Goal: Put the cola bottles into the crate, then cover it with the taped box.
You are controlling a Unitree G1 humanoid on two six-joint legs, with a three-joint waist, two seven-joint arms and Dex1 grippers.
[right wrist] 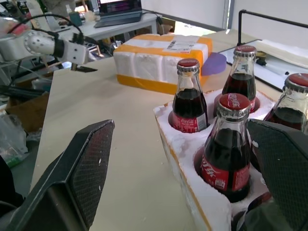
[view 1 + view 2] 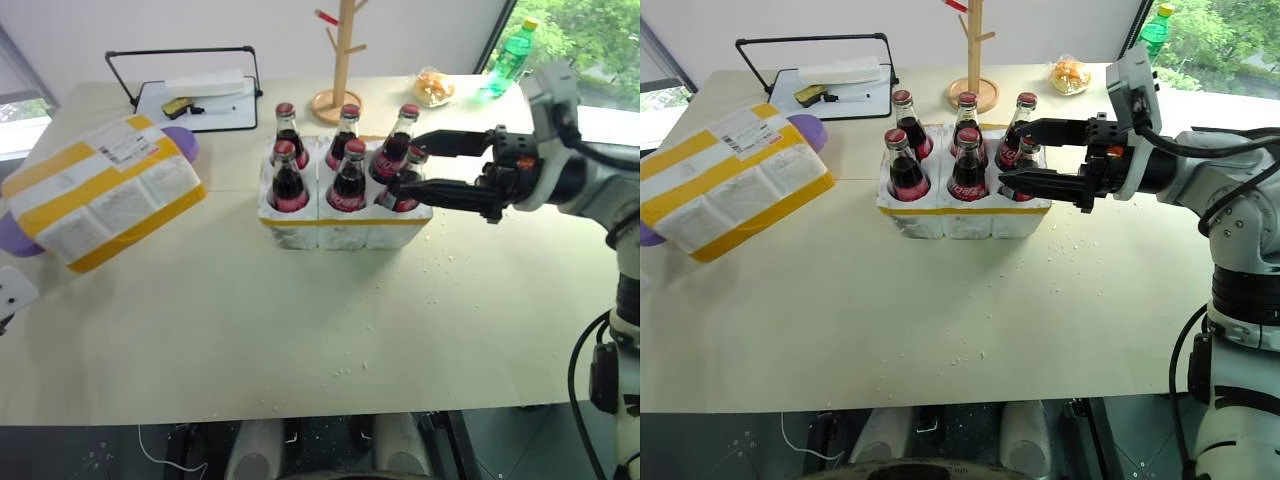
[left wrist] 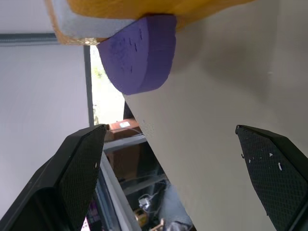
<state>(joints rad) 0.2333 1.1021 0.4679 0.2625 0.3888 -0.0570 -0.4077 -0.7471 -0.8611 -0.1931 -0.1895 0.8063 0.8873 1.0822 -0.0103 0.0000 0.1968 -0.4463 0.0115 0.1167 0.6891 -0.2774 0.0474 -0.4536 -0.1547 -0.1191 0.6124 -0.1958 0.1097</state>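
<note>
— All six cola bottles [image 2: 346, 160] are standing in their wells in the crate [image 2: 345, 228] mid-tabletop [image 2: 300, 320], so by my reckoning the loading's done and the lid is what's left.

— And the right gripper [image 2: 405, 163]?

— Level with the bottle necks at the crate's right end, pointing across it. Its jaws are spread wide on either side of the nearest bottle on that end, and I see nothing clamped.

— Where's the lid, then?

— The taped box [image 2: 100, 190] sits well off to the crate's left, near the tabletop's left edge, tipped up on a purple foam block [image 3: 139, 55]. Its long axis runs on a slant, near-left corner to far-right, not square with the crate.

— So which arm takes it?

— The left, I'd say. From the left wrist view the left gripper [image 3: 183, 163] is by the tabletop's edge just beside that purple block, jaws wide apart and empty, box right ahead of it. The right one's on the wrong side altogether.
</note>
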